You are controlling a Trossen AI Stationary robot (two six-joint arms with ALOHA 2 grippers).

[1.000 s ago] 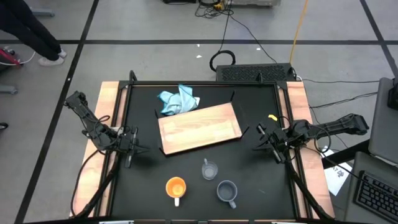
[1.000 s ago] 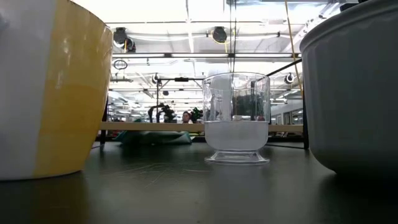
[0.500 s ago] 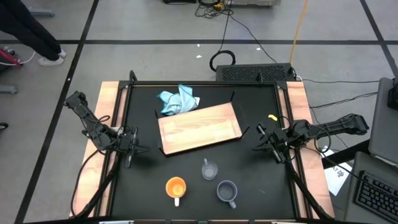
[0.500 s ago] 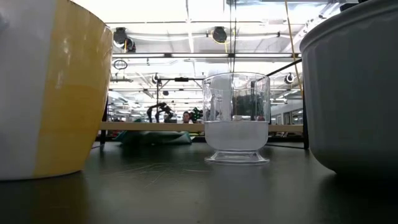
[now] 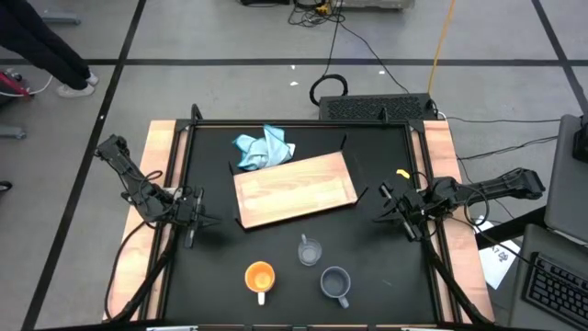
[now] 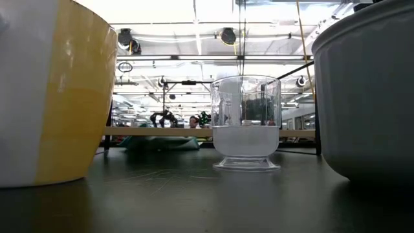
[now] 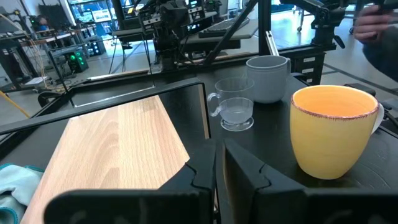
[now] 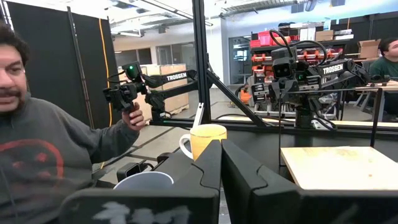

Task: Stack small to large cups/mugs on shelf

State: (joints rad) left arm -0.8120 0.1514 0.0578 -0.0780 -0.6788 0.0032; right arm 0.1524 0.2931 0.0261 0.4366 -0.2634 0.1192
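Note:
The orange mug [image 5: 260, 276], the clear glass cup [image 5: 310, 250] and the grey-blue mug [image 5: 335, 283] stand upright on their bases on the black table, near its front edge. The light-brown wooden shelf board [image 5: 294, 188] lies flat behind them with nothing on it. My left gripper [image 5: 200, 219] waits shut at the table's left side, level with the board's near-left corner. My right gripper [image 5: 384, 210] waits shut at the right side, off the board's right end. The left wrist view shows the orange mug [image 7: 333, 130], glass cup [image 7: 235, 104] and grey-blue mug [image 7: 268, 78].
A crumpled light-blue cloth [image 5: 265, 149] lies at the board's far-left corner. A raised black frame [image 5: 303, 123] borders the table. A person [image 8: 50, 155] stands beyond the table in the right wrist view. Bare black tabletop lies between each gripper and the cups.

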